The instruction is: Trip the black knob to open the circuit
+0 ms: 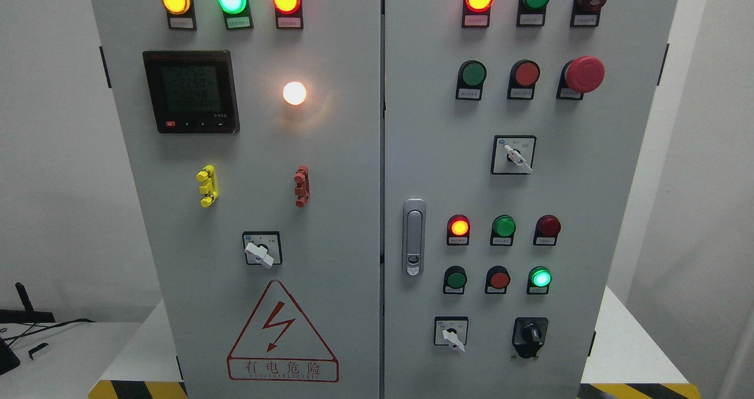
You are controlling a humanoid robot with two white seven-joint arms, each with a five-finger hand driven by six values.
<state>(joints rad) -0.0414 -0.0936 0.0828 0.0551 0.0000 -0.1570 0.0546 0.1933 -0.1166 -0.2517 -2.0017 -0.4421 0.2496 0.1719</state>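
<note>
no robot hand shows anywhere in the head view, so whether either is wide, narrow or holding something cannot be told. the black knob (530, 333) sits at the lower right of the grey cabinet's (330, 210) right door, on a black plate, with nothing touching it. just to its left is a white selector switch (452, 334) on a white square plate. above these run two rows of three lamps and buttons; the small red lamp (459, 227) and the green lamp (540, 277) are lit. higher up is another white selector (515, 156), then a red mushroom button (584, 73). a metal door latch (414, 237) stands upright at the right door's left edge, beside the seam between the doors.

on the left door are a dark digital meter (191, 91), a glowing white lamp (294, 93), a yellow clip (207, 186), a red clip (301, 185), a third white selector (261, 250) and a red lightning warning sign (283, 334).

the cabinet stands on a white counter (624, 346) edged with yellow and black hazard stripes (636, 391). plain white walls lie behind on both sides. at the far left, dark cables (41, 325) lie on the white surface.
</note>
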